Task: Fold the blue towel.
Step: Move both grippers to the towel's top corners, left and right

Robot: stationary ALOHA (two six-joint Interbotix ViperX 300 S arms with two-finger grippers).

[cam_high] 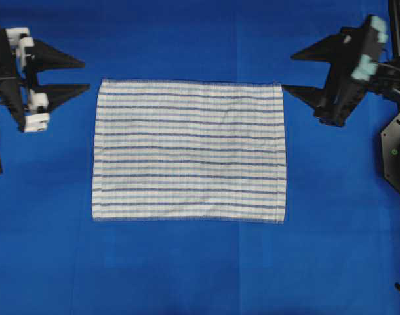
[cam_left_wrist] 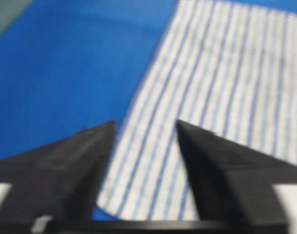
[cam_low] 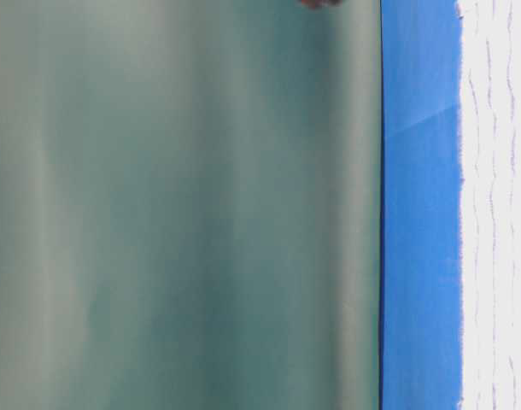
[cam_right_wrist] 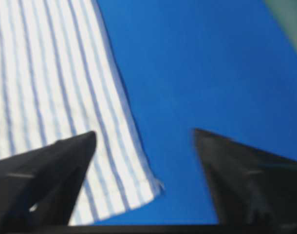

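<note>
Black fingertips fill the bottom of both wrist views, so start there: the left gripper (cam_left_wrist: 144, 127) has its two pointed fingers spread well apart with nothing between them, and the blue towel (cam_left_wrist: 221, 92) shows through the gap below. Over on the other side, the right gripper (cam_right_wrist: 144, 136) is spread even wider and holds nothing, one finger over a corner of the blue towel (cam_right_wrist: 51, 78), the other over bare blue table covering (cam_right_wrist: 202, 63).

From overhead, the blue towel (cam_high: 189, 151) lies flat and fully spread in the middle of the blue table covering (cam_high: 187, 275), a white rectangle with thin dark-blue and pale teal stripes running left to right. Its hems look straight, with only faint wrinkles.

Left gripper (cam_high: 86, 75) sits at the far-left corner, just off the cloth's edge. Right gripper (cam_high: 288, 72) sits at the far-right corner, its lower fingertip just beside the towel's edge. Neither one touches the cloth.

Down at table level, only a strip of towel (cam_low: 500, 205) and blue covering (cam_low: 418, 256) shows.
</note>
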